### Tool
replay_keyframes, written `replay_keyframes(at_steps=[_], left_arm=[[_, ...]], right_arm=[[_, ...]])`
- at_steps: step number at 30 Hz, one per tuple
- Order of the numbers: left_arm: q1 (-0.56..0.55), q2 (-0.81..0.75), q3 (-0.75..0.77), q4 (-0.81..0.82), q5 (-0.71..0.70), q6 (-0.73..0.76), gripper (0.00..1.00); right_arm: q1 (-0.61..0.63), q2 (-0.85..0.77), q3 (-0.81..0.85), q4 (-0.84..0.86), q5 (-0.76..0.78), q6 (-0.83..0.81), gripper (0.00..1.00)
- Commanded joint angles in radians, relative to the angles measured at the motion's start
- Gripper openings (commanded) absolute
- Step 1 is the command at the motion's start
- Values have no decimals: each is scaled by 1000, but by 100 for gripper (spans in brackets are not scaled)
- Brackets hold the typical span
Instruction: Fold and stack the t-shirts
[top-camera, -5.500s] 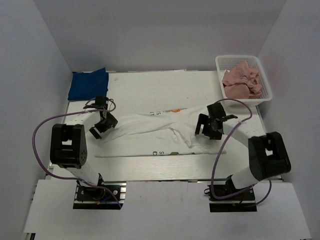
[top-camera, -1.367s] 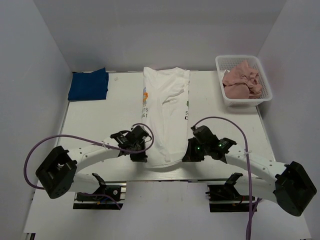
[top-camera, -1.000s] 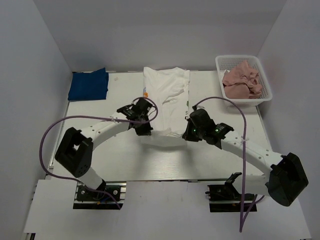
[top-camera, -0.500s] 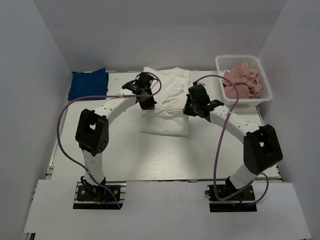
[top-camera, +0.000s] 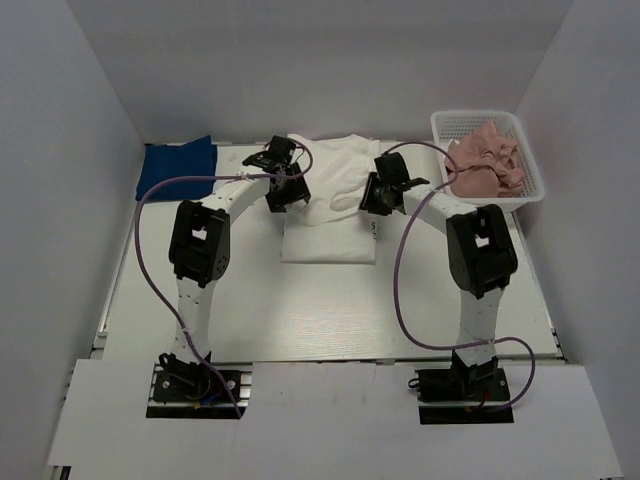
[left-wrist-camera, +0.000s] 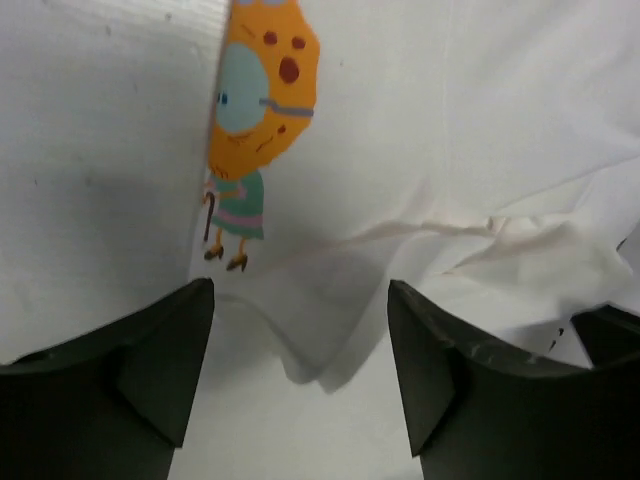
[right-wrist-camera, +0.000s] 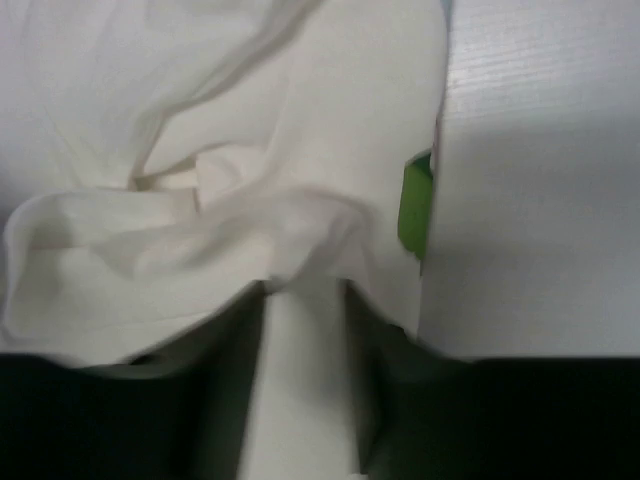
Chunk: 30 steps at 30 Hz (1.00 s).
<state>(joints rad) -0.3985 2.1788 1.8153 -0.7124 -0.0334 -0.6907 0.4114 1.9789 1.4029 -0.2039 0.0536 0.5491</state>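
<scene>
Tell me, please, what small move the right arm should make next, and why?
Probably open the right gripper wider. The white t-shirt lies doubled over on the table, and the left gripper stands open and empty, while the right one is only partly open and holds nothing, just over the shirt.

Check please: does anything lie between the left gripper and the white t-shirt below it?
Nothing visible does. The left gripper is open right above the white t-shirt, and only the shirt's own loose edge shows between its fingers.
</scene>
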Motion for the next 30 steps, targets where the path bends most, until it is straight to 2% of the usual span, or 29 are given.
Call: replay_keyframes(at_steps=[1, 2, 3, 6, 9, 10, 12, 13, 15, 16, 21, 26, 30], left_arm=[[39, 25, 97, 48, 21, 2, 83], [49, 26, 137, 48, 30, 2, 92], [62, 26, 148, 39, 30, 2, 100], [72, -42, 115, 48, 12, 2, 100], [72, -189, -40, 77, -16, 2, 100], [72, -232, -150, 88, -28, 2, 100], [72, -372, -267, 114, -39, -23, 100], [72, -420, -386, 114, -39, -36, 100], [63, -515, -506, 142, -39, -67, 100], [63, -604, -621, 162, -39, -78, 100], [53, -807, -896, 185, -23, -128, 100], [53, -915, -1014, 150, 26, -128, 100], [53, -933, -1053, 137, 35, -118, 100]], right_arm=[[-29, 75, 164, 15, -43, -41, 55], [-31, 66, 180, 6, -76, -49, 69], [-26, 55, 179, 9, -89, -90, 90], [-10, -31, 110, 52, -144, -124, 90], [27, -126, -14, 122, -192, -138, 90], [41, -138, -50, 126, -202, -149, 90], [90, -161, -90, 129, -216, -153, 90], [104, -163, -100, 147, -218, -149, 90], [142, -138, -136, 185, -241, -140, 90], [151, -127, -131, 189, -244, -135, 90], [207, -23, -53, 222, -196, -110, 90], [225, 56, -21, 296, -126, -94, 90], [213, 147, 91, 377, -58, -84, 90]])
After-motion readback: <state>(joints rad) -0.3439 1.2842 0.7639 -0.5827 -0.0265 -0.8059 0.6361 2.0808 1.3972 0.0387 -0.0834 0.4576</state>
